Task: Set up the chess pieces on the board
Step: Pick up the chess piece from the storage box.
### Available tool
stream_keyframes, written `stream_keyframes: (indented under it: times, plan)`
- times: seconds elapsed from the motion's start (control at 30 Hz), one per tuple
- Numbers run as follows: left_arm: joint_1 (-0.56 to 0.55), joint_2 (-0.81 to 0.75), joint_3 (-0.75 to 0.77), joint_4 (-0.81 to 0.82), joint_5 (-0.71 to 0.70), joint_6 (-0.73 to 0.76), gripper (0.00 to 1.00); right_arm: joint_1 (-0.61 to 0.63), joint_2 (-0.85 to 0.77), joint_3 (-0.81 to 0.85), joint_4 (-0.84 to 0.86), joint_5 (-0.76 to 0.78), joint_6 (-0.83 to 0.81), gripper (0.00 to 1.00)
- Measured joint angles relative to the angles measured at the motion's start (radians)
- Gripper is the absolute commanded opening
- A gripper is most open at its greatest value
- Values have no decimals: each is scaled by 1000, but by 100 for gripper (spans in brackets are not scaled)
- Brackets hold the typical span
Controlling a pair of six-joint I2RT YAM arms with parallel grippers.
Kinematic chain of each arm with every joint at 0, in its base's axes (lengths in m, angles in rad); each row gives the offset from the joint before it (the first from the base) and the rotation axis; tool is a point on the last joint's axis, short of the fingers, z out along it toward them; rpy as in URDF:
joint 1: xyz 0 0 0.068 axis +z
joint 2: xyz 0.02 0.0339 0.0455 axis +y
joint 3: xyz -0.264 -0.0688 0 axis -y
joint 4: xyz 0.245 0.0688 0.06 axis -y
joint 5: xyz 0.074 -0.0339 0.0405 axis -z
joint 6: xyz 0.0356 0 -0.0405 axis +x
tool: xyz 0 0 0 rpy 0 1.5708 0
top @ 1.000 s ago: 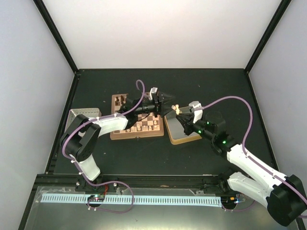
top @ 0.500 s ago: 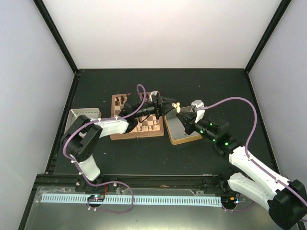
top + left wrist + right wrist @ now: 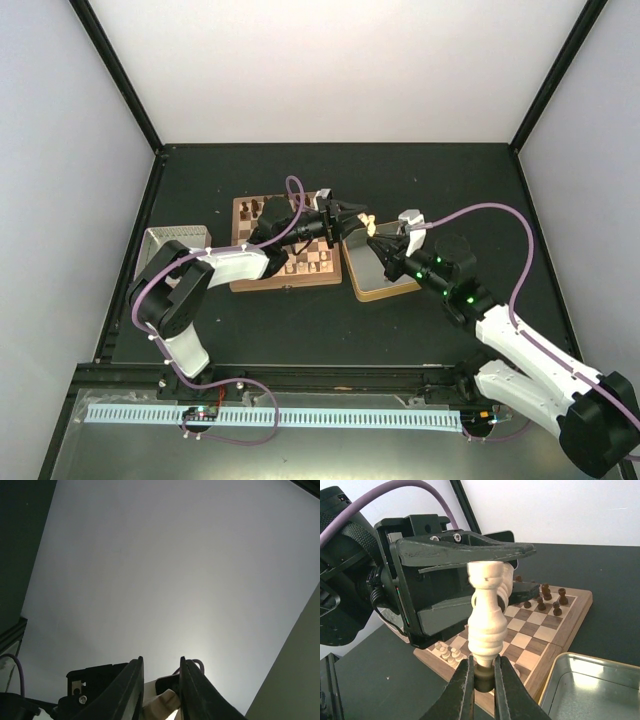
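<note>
Two robot arms met over the middle of the dark desk [image 3: 450, 180], with two pale chess pieces [image 3: 486, 620] held in the air between them. The right fingers [image 3: 461, 690] were clamped together on one piece's foot, base down. The left fingers [image 3: 131, 692] stood close on either side of the other piece, and the left wrist camera showed pale wood filling the narrow gap between them. Whether they actually pressed on the wood could not be told. The pieces hung just beyond the right edge of the board [image 3: 527, 640], over the far end of the tin [image 3: 590, 687]. The one board lay left of the desk's centre, and the one open, square metal tin lay just beside it on the right. At least five dark chessmen [image 3: 556, 611] stood along the board's far side. At least three pale chessmen [image 3: 447, 652] stood along its near side, and the overhead camera showed the rest too small to count. One grey container [image 3: 165, 238] sat near the desk's left edge, partly hidden by the left arm.
</note>
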Motion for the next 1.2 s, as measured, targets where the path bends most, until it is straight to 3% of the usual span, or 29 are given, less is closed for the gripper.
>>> stream_keyframes:
  times: [0.23,0.43,0.63,0.93,1.2]
  plan:
    - [-1,0,-1,14,-7,-6,2,0,2,-2,11,1,12,4]
    - [-1,-2,-1,-1,-22,34,2,0,-21,-8,9,23,18,4]
    - [5,-53,-1,-126,-67,169,1,0,-80,-24,-34,149,33,4]
    - [56,-257,-1,-480,-200,542,2,0,-91,-24,-106,286,45,5]
    - [74,-578,-16,-933,-558,1030,2,0,-77,-24,-123,300,45,5]
